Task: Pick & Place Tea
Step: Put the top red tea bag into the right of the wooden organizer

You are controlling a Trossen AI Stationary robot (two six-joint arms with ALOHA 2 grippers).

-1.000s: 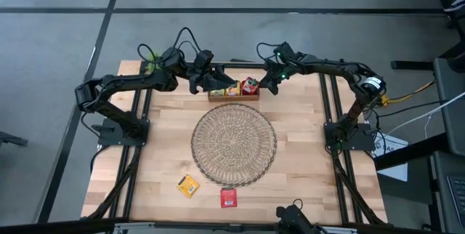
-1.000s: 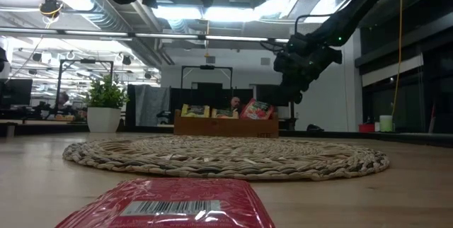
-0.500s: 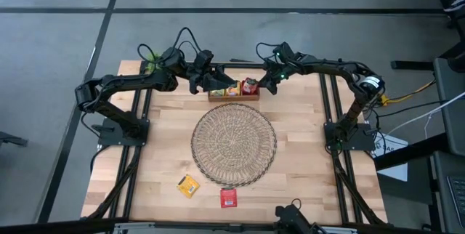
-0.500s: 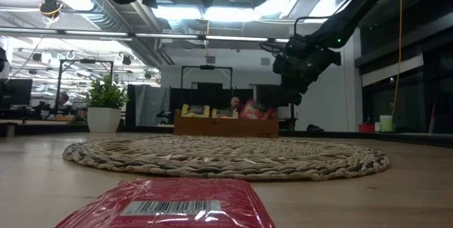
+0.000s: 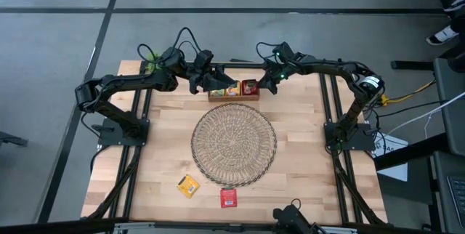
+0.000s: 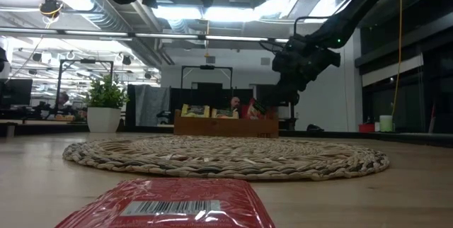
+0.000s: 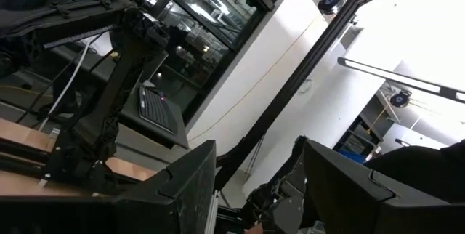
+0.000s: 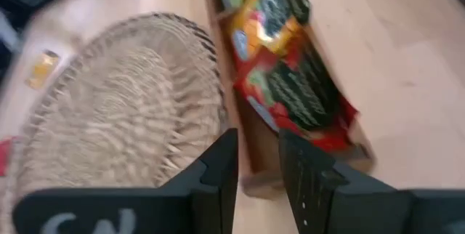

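A wooden box (image 5: 232,97) stands at the table's far edge with tea sachets upright in it: yellow and orange ones (image 8: 261,16) in the middle, red ones (image 8: 298,96) at its right end. My right gripper (image 8: 258,150) slants down over that right end (image 5: 266,83), its fingers a narrow gap apart with nothing between them. My left gripper (image 5: 218,85) hovers above the box's left end. It points up into the room, open and empty (image 7: 258,150). One red sachet (image 5: 228,198) and one yellow sachet (image 5: 188,185) lie flat near the table's front edge. My right gripper has its fingertips (image 8: 290,147) just over the lower edge of the red sachets and the box's near wall (image 8: 234,110). Whether they touch either one, I cannot tell. Nothing sits between the fingers.
A round wicker mat (image 5: 234,145) lies in the table's middle, between the box and the two loose sachets. A small potted plant (image 6: 105,104) stands at the far left corner. Bare wood shows to the left and right of the mat.
A red sachet that stuck up tilted out of the box's right end has sunk down into the box, beside my right gripper, and now barely shows above the wall. Both grippers have kept their places and their finger gaps.
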